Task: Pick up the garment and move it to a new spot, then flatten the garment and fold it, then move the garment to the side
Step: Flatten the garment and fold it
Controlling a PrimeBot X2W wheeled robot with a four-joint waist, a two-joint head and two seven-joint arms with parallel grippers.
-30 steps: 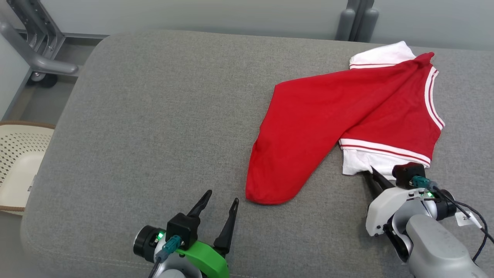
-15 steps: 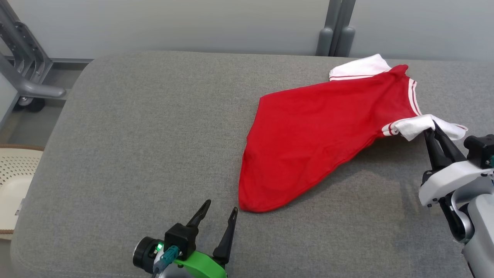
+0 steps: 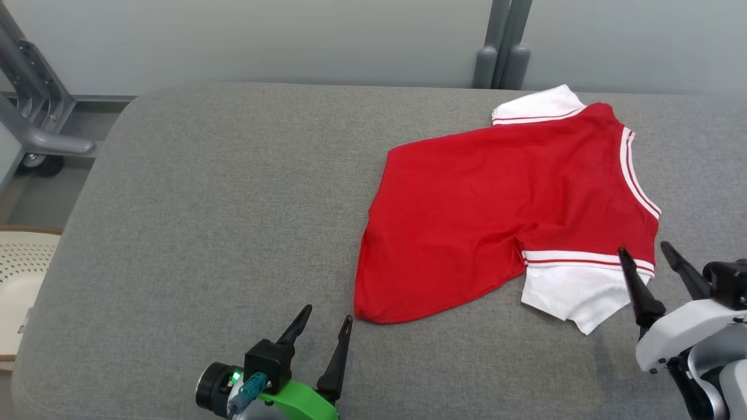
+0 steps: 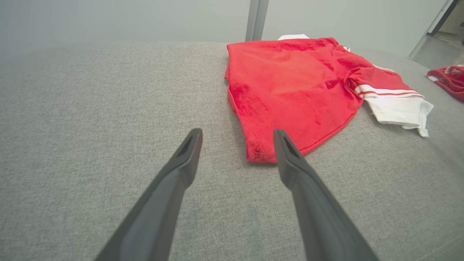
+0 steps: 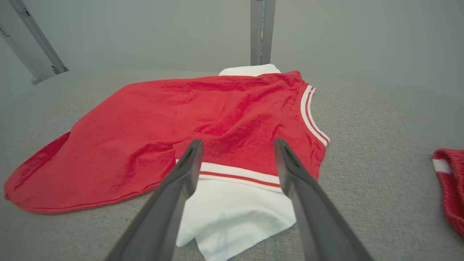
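Observation:
The garment [image 3: 496, 204], a bright red shirt with white sleeves and red-striped trim, lies spread on the grey cushion [image 3: 204, 204] at the right. Its near white sleeve [image 3: 575, 291] rests flat on the cushion. My right gripper [image 3: 645, 256] stands open just right of and above that sleeve, holding nothing; in the right wrist view the garment [image 5: 203, 108] lies under its open fingers [image 5: 181, 177]. My left gripper [image 3: 327, 318] is open near the front edge, just left of the hem corner [image 4: 259, 152]; the garment [image 4: 297, 79] lies beyond it.
A darker red bundled piece [image 5: 451, 181] with a white band lies on the cushion to the right of the shirt, also seen as the red bundle [image 4: 449, 78]. A perforated cream basket [image 3: 17, 280] and a grey metal frame [image 3: 35, 116] stand at the left. Wall behind.
My right gripper has swung the near white sleeve out and back, opened and let it go; the sleeve now lies flat. The head camera has shifted. The left gripper has stayed put.

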